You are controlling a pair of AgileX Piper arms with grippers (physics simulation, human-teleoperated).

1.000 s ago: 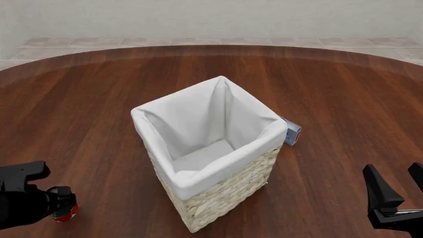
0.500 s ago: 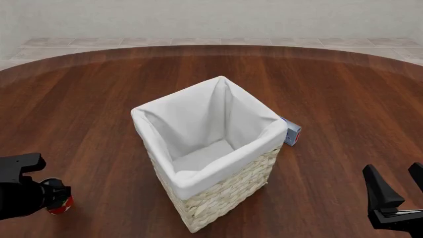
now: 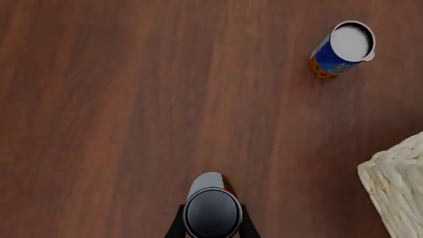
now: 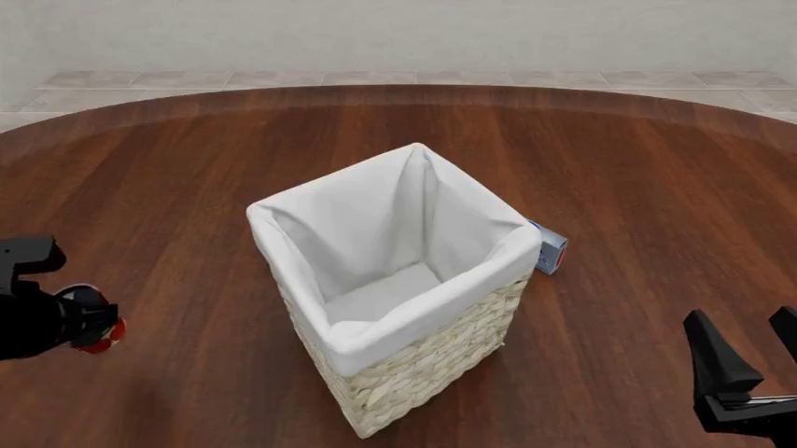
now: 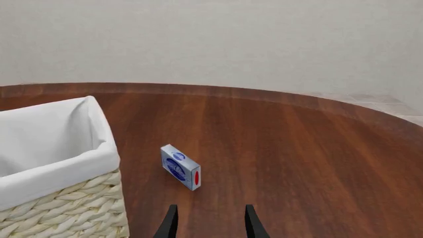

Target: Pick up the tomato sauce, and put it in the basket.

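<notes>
Red-labelled tomato sauce (image 3: 211, 210) sits clamped in the left gripper (image 3: 211, 223) near the table's left edge — lift above the basket (image 4: 373, 350) rim before crossing; right gripper (image 5: 208, 220) hangs apart.

Front view: left gripper (image 4: 77, 322) covers most of the can (image 4: 106, 331), only a red sliver shows at approx 8 o'clock from the basket (image 4: 412, 364). Box (image 4: 552, 253) half hidden behind basket. Right gripper (image 4: 748, 359) cut off by frame edge.

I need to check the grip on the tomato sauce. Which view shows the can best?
The left wrist view: the tomato sauce fills the space between the left gripper's fingers, grey top facing the camera. In the front view only a red sliver shows beside the arm. The right wrist view misses it.
</notes>
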